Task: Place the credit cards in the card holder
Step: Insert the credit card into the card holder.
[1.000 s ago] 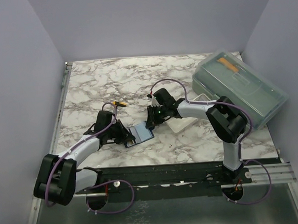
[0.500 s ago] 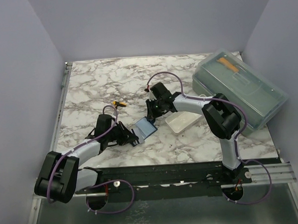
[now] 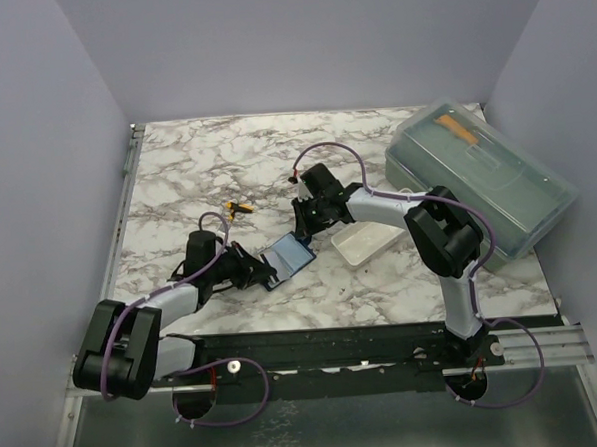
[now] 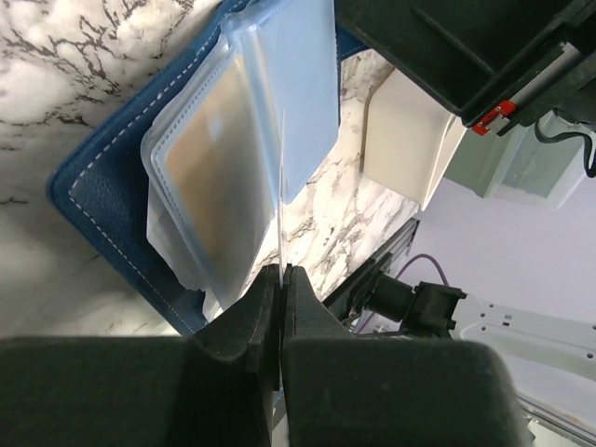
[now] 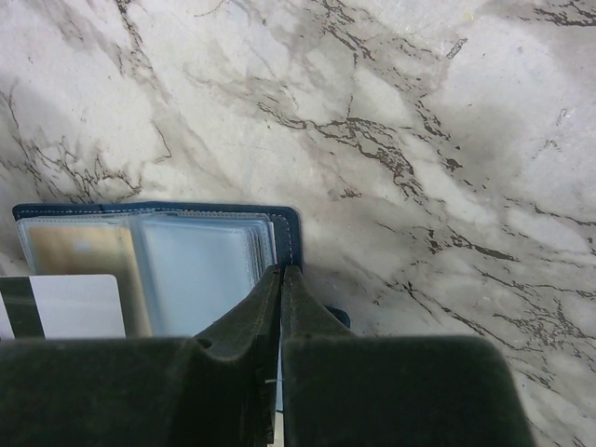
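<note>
Firstly, the left tool [image 3: 264,273]: low over the marble table [image 3: 176,180], left of centre, fingers pressed together. In the left wrist view it pinches a thin flat piece [image 4: 280,186], seen edge-on; card or clear sleeve leaf, I cannot tell.

Yellow-and-black object [image 3: 241,207]: small, alone on the table, behind the left tool and apart from it.

Card holder [image 3: 290,256]: navy, lying open on the table between the two tools, its left side just beside the left tool's tips. Clear sleeves are fanned across its inner face.

Golden-tan card [image 4: 200,177]: inside a clear sleeve of the holder, just ahead of the left tool's tips.

Pale bluish-grey stack of empty sleeves: beyond the golden card, lying on the holder's other half.

White card face with a black stripe [image 5: 65,307]: in the right wrist view, over the holder's lower left corner. Its link to the pinched piece cannot be told.

Right tool [image 3: 301,233]: at the holder's far edge, fingers pressed together. The tips meet at the holder's navy stitched border [image 5: 289,223]; whether anything thin is caught between them cannot be told.

White tray [image 3: 365,242]: just right of the holder, under the right arm.

Grey-green plastic box [image 3: 481,179]: far right, lid on, with an orange strip [image 3: 457,127] inside.
</note>
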`<state>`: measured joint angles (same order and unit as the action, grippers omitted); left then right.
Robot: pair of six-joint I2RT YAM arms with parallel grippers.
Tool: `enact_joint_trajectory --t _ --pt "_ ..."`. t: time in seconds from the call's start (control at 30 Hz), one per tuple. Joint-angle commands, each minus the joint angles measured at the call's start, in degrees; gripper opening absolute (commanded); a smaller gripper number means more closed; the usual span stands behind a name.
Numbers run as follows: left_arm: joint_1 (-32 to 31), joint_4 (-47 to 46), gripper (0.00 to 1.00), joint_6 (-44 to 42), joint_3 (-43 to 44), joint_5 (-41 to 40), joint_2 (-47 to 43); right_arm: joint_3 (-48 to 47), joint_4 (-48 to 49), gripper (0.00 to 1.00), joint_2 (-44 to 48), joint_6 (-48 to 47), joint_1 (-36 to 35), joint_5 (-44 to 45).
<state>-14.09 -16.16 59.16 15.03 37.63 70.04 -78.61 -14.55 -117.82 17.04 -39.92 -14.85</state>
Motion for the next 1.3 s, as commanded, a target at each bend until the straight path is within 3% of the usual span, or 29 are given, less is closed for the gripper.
enact_joint_trajectory --t 0.0,0.37,1.27 --pt "1.3 -6.1 0.00 -1.0 -0.3 4.4 3.5 2.2 -4.6 0.04 -4.0 -2.9 0.8 5.3" --pt "1.5 -12.7 0.00 -1.8 0.2 5.3 11.3 1.7 -4.8 0.02 -4.8 -3.3 0.8 5.0" --pt "1.5 -16.6 0.00 1.3 0.0 3.5 14.2 0.7 -5.9 0.01 -5.0 -3.9 0.9 4.3"
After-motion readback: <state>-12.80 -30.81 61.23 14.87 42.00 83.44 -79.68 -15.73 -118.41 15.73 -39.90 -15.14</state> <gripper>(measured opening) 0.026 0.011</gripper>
